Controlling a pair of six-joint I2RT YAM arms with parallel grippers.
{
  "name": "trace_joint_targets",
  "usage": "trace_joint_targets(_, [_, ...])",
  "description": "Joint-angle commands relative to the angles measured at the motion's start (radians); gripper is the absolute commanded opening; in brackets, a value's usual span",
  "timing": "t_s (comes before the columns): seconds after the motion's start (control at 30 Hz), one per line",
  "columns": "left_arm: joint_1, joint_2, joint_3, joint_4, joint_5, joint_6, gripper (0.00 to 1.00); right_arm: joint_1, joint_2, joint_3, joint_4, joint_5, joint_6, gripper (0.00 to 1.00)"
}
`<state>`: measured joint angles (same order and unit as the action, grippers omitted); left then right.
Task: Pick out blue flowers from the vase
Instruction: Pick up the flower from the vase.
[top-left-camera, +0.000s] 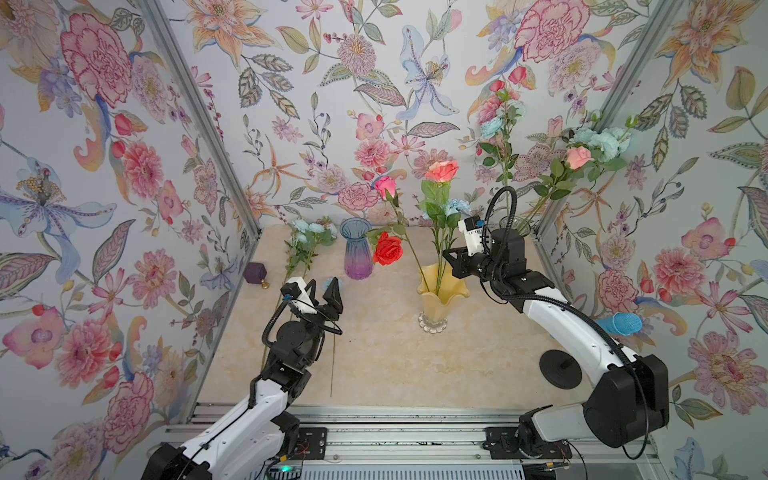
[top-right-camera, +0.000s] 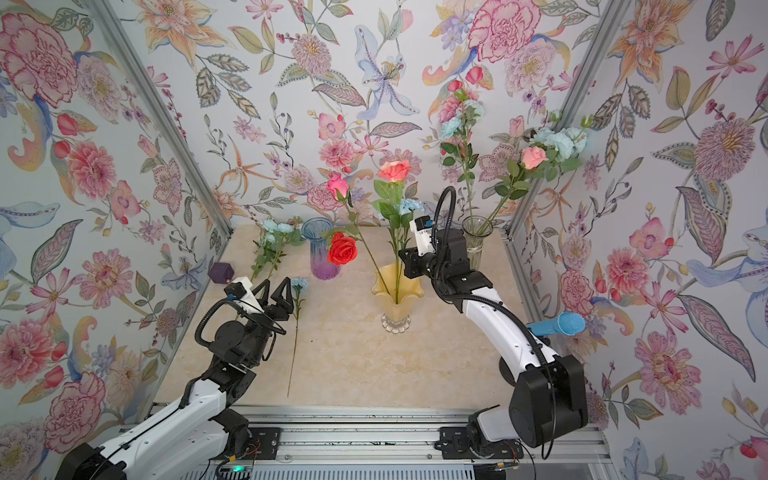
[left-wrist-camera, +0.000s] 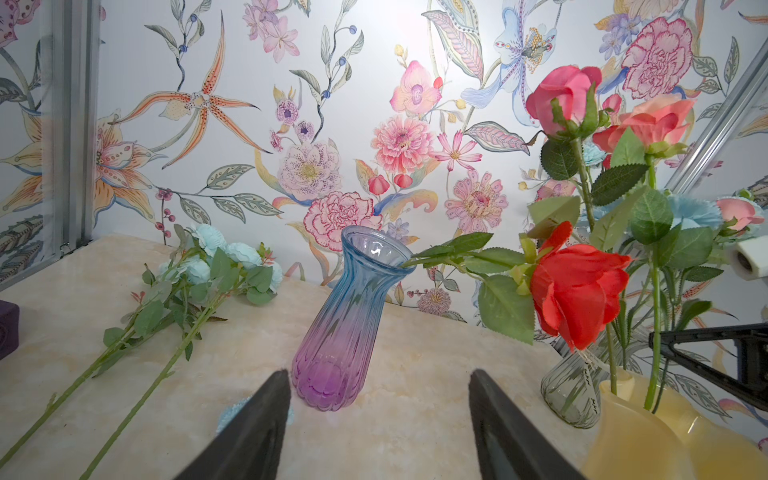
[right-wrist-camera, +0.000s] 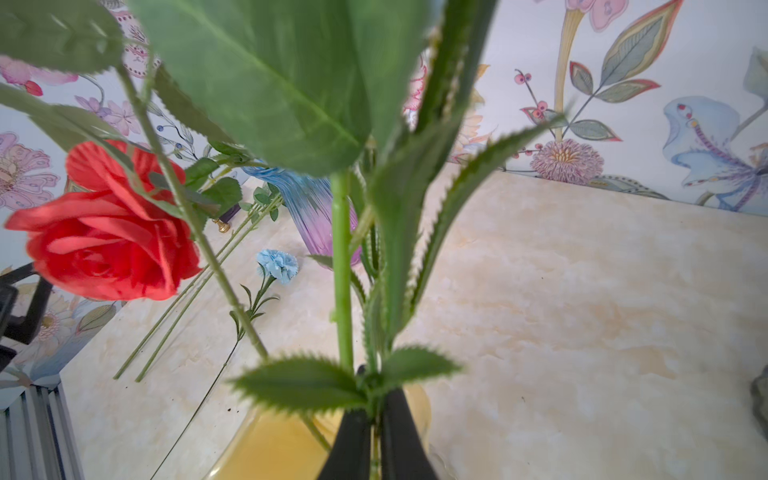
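A pale blue flower (top-left-camera: 457, 206) (top-right-camera: 409, 205) stands in the yellow vase (top-left-camera: 442, 299) (right-wrist-camera: 266, 453) with a pink and a coral rose. My right gripper (top-left-camera: 446, 252) (top-right-camera: 401, 252) (right-wrist-camera: 376, 382) is just above the vase's mouth, shut on a thin green stem that rises toward that bloom. A blue spray (top-left-camera: 309, 229) (left-wrist-camera: 224, 253) and a single blue flower (top-right-camera: 299, 284) (right-wrist-camera: 277, 265) lie on the table at the left. More blue flowers (top-left-camera: 602, 139) stand in the clear vase (top-right-camera: 477, 232) at the back right. My left gripper (top-left-camera: 323, 286) (top-right-camera: 276, 284) (left-wrist-camera: 378, 374) hangs open beside the single flower, holding nothing.
A blue-to-purple glass vase (top-left-camera: 357, 253) (left-wrist-camera: 332, 345) holds a leaning red rose (top-left-camera: 388, 248). A purple box (top-left-camera: 254, 272) sits at the left wall. A bright blue microphone (top-left-camera: 621, 323) and a black round base (top-left-camera: 559, 368) are at the right.
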<state>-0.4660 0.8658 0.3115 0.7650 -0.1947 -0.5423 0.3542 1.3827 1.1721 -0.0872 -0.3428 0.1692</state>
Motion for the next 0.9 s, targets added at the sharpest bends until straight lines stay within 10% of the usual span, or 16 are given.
trace_joint_targets(0.0, [-0.010,0.002,-0.005,0.039,0.000,-0.004,0.70,0.003,-0.088,0.004,-0.016,0.059,0.001,0.05])
trace_joint_targets(0.87, [-0.120,0.175,0.229,0.089,0.543,0.051,0.69,0.123,-0.519,0.028,-0.116,0.176,0.037,0.08])
